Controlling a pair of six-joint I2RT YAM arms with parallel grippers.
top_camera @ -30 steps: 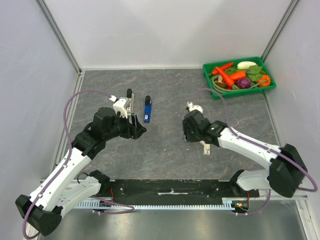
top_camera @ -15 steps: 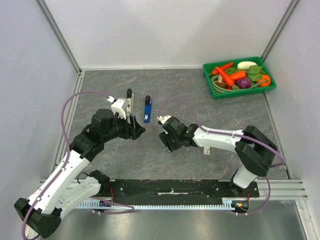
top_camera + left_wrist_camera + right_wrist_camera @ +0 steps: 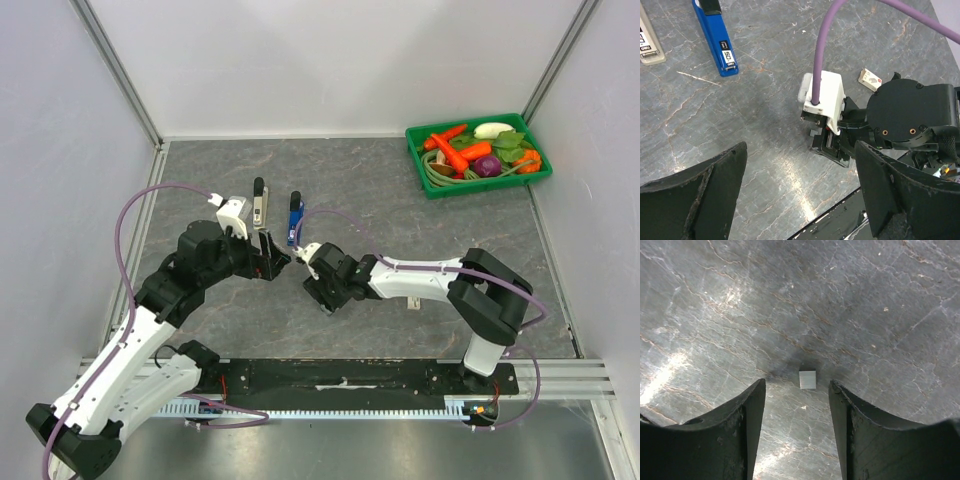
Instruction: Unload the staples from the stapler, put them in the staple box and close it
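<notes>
A blue stapler (image 3: 294, 218) lies flat on the grey table; it also shows in the left wrist view (image 3: 715, 37). A small silver block of staples (image 3: 807, 379) lies on the table just ahead of my right gripper (image 3: 796, 395), which is open and empty, low over the table, jaws either side of it. In the top view the right gripper (image 3: 322, 288) is below and right of the blue stapler. My left gripper (image 3: 273, 256) is open and empty, left of the right gripper, its fingers (image 3: 715, 190) wide apart above bare table.
A beige and black stapler (image 3: 259, 200) lies left of the blue one. A small white staple box (image 3: 411, 297) lies by the right forearm. A green tray (image 3: 430, 189) of toy vegetables stands at the back right. The right arm's purple cable (image 3: 822, 45) crosses the left wrist view.
My right gripper has swept left across the table, from the middle right to just beside the left gripper. The left gripper has barely moved.
</notes>
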